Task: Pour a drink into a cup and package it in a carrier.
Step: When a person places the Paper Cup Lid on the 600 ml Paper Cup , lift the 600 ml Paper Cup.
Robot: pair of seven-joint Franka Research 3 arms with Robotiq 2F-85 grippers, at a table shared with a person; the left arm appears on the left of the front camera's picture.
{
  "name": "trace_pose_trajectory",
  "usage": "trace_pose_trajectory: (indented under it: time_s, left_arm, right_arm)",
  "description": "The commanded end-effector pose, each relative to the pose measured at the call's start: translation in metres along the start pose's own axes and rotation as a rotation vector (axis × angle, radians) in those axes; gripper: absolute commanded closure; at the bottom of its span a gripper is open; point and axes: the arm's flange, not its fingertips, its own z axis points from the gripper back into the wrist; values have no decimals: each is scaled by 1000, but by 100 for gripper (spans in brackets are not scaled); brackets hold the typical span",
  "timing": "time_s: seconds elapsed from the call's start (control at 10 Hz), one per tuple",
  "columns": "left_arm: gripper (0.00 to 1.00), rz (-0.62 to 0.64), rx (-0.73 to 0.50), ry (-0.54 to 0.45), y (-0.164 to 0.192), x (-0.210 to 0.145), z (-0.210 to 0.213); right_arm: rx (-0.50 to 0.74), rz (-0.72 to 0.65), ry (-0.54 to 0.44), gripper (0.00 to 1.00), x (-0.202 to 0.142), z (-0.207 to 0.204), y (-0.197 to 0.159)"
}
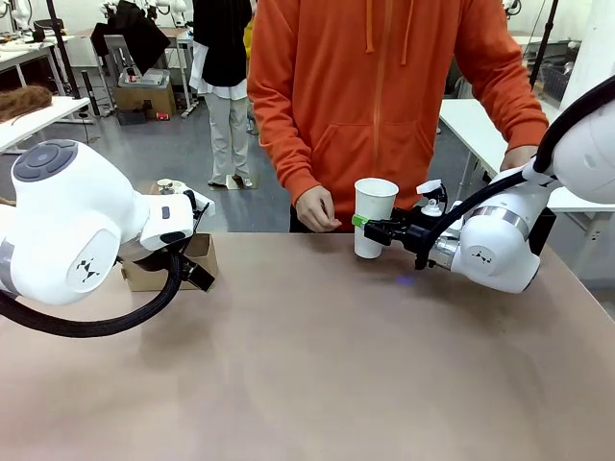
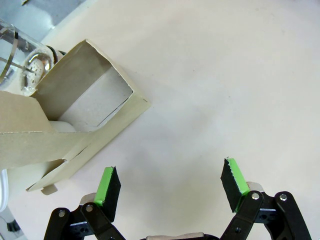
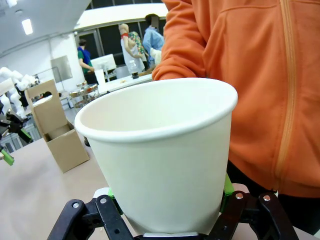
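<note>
Jaws on my right arm were clamped on the cup (image 1: 374,216), upright and lidless near the person's hand (image 1: 315,208), its base visible below my grip. Left jaws stood apart over the bare surface (image 2: 225,75), the carrier (image 2: 85,107) just beside them, partly hidden by my arm from the front. A glass pitcher (image 2: 20,55) was cut off beyond it.
</note>
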Motion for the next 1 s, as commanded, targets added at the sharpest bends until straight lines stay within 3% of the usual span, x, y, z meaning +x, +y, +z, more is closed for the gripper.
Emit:
trace_pose_trajectory:
  time_s: [0.0, 0.9]
  left_arm:
    - [0, 2, -2, -1, 1, 0, 0]
    - [0, 2, -2, -1, 1, 0, 0]
  right_arm:
    - [0, 1, -6, 20, 5, -1, 3]
    - [0, 1, -6, 20, 5, -1, 3]
